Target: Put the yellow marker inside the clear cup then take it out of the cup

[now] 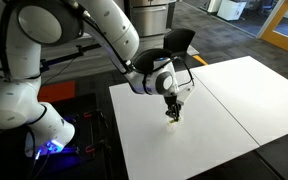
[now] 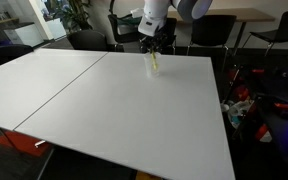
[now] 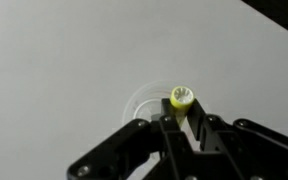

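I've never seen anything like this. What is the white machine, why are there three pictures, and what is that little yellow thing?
The white machine is a robot arm, jointed a bit like a shoulder and an elbow. At its tip sits a gripper, which pinches things between two fingers. Two of the pictures come from cameras standing near the white table, each looking from a different place. The third comes from a small camera on the arm's wrist, looking down past the gripper. The yellow thing is a marker, and in the wrist view you see its end from above. The gripper is shut on it and holds it upright. The faint ring beside it is the rim of a clear plastic cup, hard to see against the white. The marker seems to stand inside the cup, near its edge.
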`<state>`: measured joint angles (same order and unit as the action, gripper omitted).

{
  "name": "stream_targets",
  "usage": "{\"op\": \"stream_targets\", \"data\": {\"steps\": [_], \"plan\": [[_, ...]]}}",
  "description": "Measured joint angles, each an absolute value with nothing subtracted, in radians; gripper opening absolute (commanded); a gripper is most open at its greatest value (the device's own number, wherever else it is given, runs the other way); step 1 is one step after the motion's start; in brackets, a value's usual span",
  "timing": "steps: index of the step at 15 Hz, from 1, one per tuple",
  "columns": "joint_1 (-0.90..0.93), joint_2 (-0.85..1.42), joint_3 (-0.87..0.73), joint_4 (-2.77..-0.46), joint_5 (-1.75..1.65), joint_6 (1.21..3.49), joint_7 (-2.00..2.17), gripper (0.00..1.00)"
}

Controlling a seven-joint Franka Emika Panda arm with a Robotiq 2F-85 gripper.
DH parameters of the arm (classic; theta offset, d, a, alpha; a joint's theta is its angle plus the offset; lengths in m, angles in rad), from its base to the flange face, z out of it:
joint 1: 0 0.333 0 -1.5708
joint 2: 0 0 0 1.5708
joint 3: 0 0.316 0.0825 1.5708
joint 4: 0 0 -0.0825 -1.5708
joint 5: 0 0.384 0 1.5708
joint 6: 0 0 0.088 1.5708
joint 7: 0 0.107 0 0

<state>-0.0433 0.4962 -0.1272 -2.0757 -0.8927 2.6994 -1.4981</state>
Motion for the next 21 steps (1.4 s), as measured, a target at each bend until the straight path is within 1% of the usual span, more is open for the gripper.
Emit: {"op": "stream_targets", "data": {"steps": [7,11,17,21], "plan": [[-0.039,0.3,-0.129,-2.193,-1.18,2.698,-1.262,0.05],[-0.041,0.184,-0.12,-2.237,-1.278,2.698,-1.192,0.05],[-0.044,0.103,-0.093,-2.245,-1.263,2.726,-1.225,0.05],[-0.044,0.114,-0.085,-2.24,-1.126,2.813,-1.397,0.05]]}}
